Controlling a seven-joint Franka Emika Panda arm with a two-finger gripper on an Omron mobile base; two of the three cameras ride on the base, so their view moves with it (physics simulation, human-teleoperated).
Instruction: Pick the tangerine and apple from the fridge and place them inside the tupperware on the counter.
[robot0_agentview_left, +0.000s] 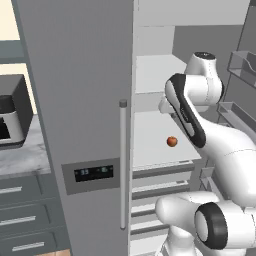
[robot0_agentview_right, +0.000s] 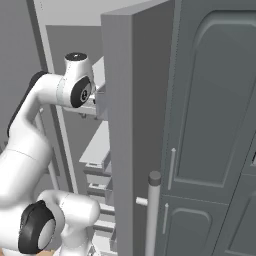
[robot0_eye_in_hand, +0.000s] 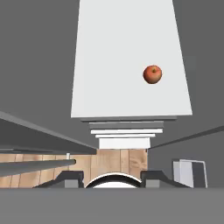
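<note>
You have the fridge (robot0_agentview_left: 75, 125) open and the arm reaching into it, above the white shelf (robot0_agentview_left: 155, 140). The apple (robot0_agentview_left: 172, 141) sits on that shelf, near its front edge, untouched; in the hand view you see the apple (robot0_eye_in_hand: 152, 74) well below the claw and off to one side. The claw (robot0_eye_in_hand: 113, 177) is not fully closed, and at the bottom of the hand view a pale rounded shape shows between the fingers; I cannot tell from it whether you are holding the tangerine or nothing at all. Nothing bright orange shows on the shelf beside the apple. Left of the fridge you can see a strip of counter (robot0_agentview_left: 20, 155) with the toaster oven (robot0_agentview_left: 12, 117) on it. Judging by this, the apple is not yet picked, and both placements are left to do
</note>
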